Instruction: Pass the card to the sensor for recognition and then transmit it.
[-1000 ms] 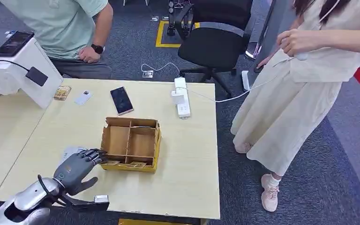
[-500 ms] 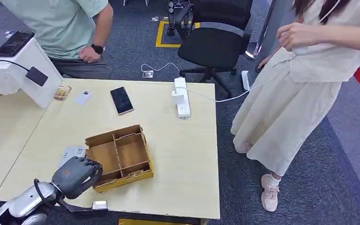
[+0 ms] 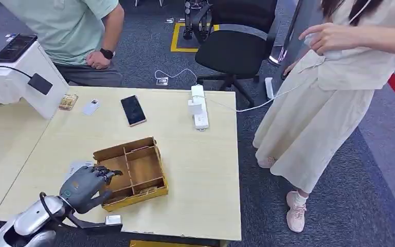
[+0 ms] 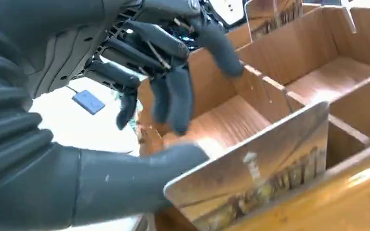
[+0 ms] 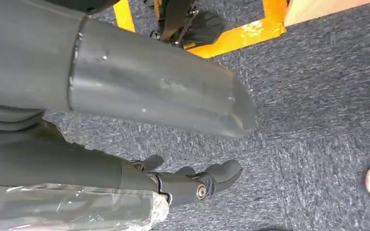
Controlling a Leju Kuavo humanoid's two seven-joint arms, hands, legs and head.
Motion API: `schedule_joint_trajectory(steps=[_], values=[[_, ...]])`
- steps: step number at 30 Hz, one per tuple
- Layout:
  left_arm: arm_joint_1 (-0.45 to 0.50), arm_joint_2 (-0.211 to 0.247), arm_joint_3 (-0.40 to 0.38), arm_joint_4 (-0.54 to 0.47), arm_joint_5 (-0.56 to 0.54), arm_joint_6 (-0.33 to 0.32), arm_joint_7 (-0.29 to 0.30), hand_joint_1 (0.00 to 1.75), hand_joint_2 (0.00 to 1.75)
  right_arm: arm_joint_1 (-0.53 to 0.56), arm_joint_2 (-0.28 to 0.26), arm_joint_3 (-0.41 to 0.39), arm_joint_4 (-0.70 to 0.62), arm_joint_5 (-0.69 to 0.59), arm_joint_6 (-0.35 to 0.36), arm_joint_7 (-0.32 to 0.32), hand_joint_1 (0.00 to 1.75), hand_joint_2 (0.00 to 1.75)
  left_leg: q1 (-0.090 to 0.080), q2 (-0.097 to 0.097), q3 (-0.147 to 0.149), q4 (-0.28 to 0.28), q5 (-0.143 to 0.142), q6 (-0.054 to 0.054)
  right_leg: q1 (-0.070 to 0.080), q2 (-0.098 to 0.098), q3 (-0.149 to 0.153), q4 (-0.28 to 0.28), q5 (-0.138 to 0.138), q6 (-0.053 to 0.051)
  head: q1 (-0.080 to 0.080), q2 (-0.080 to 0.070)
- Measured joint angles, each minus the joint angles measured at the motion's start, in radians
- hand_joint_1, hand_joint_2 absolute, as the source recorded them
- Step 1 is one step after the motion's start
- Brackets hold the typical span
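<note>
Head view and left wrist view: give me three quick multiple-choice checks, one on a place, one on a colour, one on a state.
1. Where does the phone lie?
A. On the table, beyond the wooden box
B. Inside the wooden box
C. On the carpet

2. What colour is the power strip?
A. Black
B. White
C. Red

3. How is the card placed?
A. Flat on the table
B. On edge in the box
C. Raised at the sensor

Key: 1 A, the head view shows it on bare tabletop past the box. 2 B, its body is white. 3 B, the left wrist view shows it upright behind the box's near wall, beside the left hand.
</note>
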Motion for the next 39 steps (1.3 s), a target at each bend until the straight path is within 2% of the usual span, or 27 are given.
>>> schedule_joint_trajectory(steps=[7,13,39], values=[[0.025,0.0,0.019,-0.027,-0.019,0.037,0.025,0.0,1.75,0.006,0.0,0.0,0.0,-0.001,0.001,0.0,0.0,0.0,0.0,0.0,0.0,0.0,0.0,0.0,0.0,0.0,0.0,0.0,0.0,0.0,0.0,0.0],[0.077,0.002,0.08,-0.068,-0.048,0.061,0.052,0.0,1.75,0.01,-0.001,0.0,-0.001,-0.004,0.003,-0.004,0.0,0.0,0.0,0.0,0.0,0.0,0.0,0.0,0.0,0.0,0.0,0.0,0.0,0.0,0.0,0.0],[0.206,0.031,0.245,-0.178,-0.029,0.067,0.055,0.0,1.75,0.017,-0.001,-0.021,-0.007,-0.01,0.014,-0.008,0.0,0.0,0.0,0.0,0.0,0.0,0.0,0.0,0.0,0.0,0.0,0.0,0.0,0.0,0.0,0.0]])
